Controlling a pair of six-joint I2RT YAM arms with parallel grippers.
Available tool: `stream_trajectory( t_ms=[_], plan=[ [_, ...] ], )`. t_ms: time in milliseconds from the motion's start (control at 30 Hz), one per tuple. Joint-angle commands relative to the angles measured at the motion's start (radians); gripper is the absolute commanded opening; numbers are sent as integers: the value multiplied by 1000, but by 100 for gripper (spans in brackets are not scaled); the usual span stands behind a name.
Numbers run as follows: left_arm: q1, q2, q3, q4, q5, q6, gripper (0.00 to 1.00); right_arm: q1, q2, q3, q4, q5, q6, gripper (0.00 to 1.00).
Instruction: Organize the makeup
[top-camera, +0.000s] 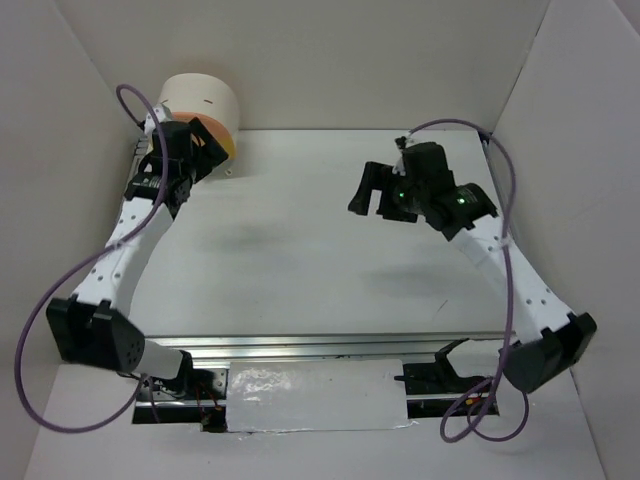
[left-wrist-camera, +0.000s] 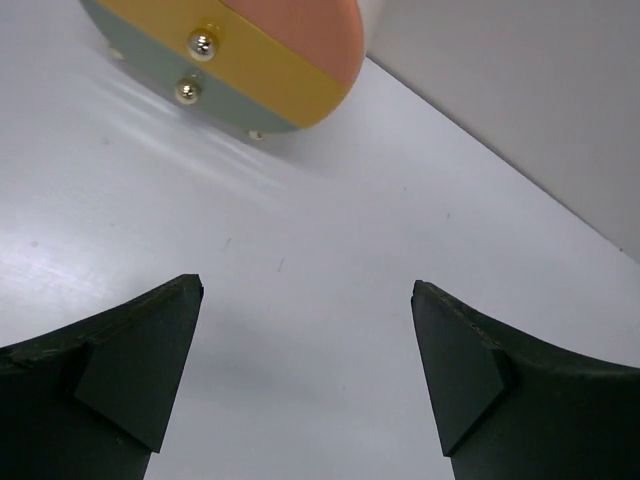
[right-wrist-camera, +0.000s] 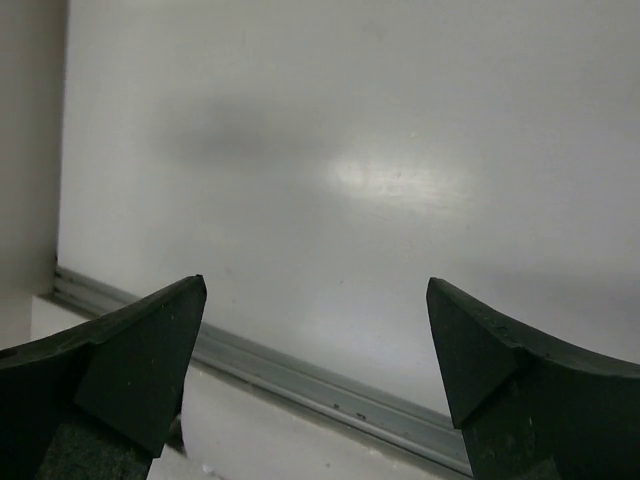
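Your left gripper sits right at the box, which stands in the far left corner of the desk. In its wrist view the left gripper is spread wide with nothing between the fingers, only bare desk. Just beyond it you see the box with its coral, yellow and grey-green drawer fronts closed, and two brass knobs facing you.

Your right gripper hangs over the desk well to the right of the box, clear of it. From its own camera the right gripper is also spread apart and holds nothing, with plain desk in front of it.

No makeup shows in any view, so you cannot tell where it lies.
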Motion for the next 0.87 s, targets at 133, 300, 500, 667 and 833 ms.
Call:
stream_trajectory(
  t_ms=[133,300,500,667,833],
  plan=[
    [-203,-291,-11,-332,-331,109,99,-12,-211,174,-126,408,26,100],
    [-240,-511,-92,-393,-345,72,99,-15,-359,204,-209,527,-8,100],
    [-240,-679,-109,-602,-428,115,99,-15,-540,185,-313,590,-19,100],
    [-240,-719,-80,-708,-445,127,99,-15,-603,174,-350,607,-5,100],
    [-240,-727,-68,-756,-471,112,99,-15,-629,173,-358,617,20,100]
  ],
)
